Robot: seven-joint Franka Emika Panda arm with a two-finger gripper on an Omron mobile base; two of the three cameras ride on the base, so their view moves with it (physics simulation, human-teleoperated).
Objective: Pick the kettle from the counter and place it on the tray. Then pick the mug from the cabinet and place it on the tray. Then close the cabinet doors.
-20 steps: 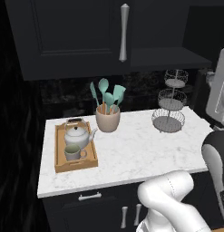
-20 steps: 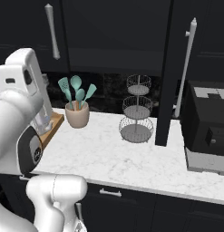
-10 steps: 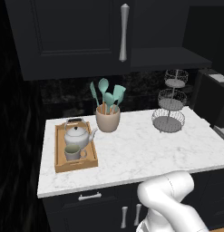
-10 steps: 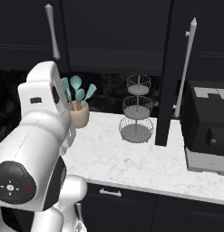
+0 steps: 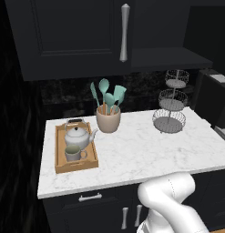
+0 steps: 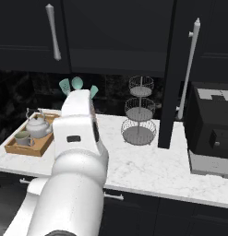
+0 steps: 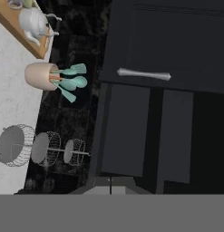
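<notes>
– Can you make out the gripper [image 7: 111,186] from where you stand?

– Yes. The two tips are pressed together with nothing between them. It's up off the counter [image 5: 145,154], facing the black cabinet [image 6: 115,32] with its camera rolled on its side.

– So it's carrying nothing. What about the kettle?

– The kettle [image 5: 79,134] is sitting on the wooden tray [image 5: 61,166], at the back end, upright, with its spout toward the pot of spatulas [image 5: 108,120]. The mug [image 5: 73,153] is on the tray too, just in front of the kettle, near enough that they may be touching.

– Then both fetching jobs look finished.

– I'd say so. The tray is at the left end of the counter, well away from the wire stand [image 5: 169,109] on the right.

– And the doors?

– That's what's left, I think. The left door [image 5: 73,32] looks flat and shut, with its bar handle [image 5: 125,32] hanging straight. The right door [image 6: 170,69] is swung out toward us, nearly edge-on, with its handle [image 6: 191,69] on the far side and the dark shelf [image 5: 168,57] showing behind it.

– So there's one door to push home.

– As far as I can judge, yes. The closed fingers would serve for a push against the panel. I can't tell whether they're touching the door yet.
</notes>
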